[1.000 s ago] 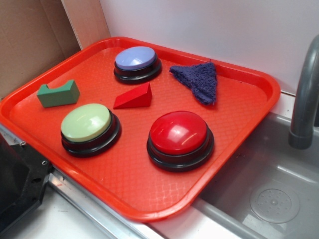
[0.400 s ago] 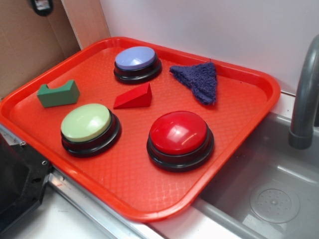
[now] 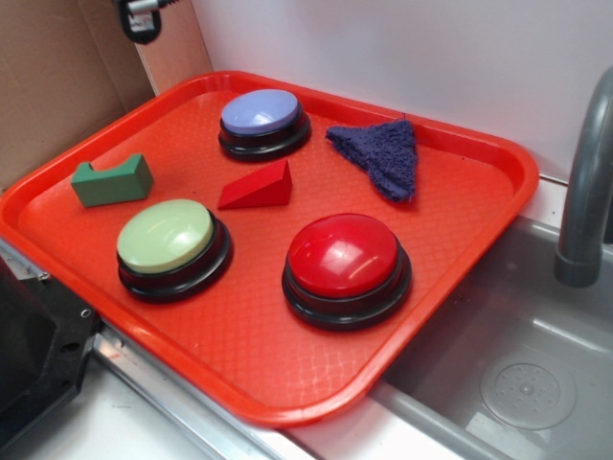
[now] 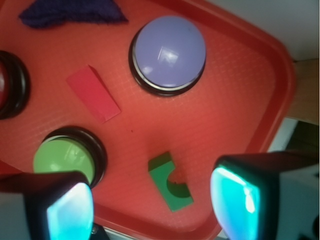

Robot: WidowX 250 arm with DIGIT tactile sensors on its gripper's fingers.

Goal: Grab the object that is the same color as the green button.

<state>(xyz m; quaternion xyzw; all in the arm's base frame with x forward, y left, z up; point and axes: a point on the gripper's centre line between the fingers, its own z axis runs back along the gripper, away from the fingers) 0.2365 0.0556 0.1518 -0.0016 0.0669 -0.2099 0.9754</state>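
The pincer [image 3: 144, 21] now shows farther right along the top edge of the exterior view than a moment ago; a second ago it is not visible there at all. It hangs spread wide above the tray.

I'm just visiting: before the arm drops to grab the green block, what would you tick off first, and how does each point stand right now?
1. Target chosen: the green block matches the green button in colour. Ok.
2. Gripper open: both fingers stand wide apart, nothing between them. Ok.
3. Alignment: in the wrist view the block lies between the fingers. Ok.
4. Room around the block: it lies apart from the green button, the red wedge and the tray rim. Ok.
5. Height: the gripper is far above the tray at the picture's top edge, so not yet at grasp level. Not ok.
6. Finger line against the block's sides: cannot tell.
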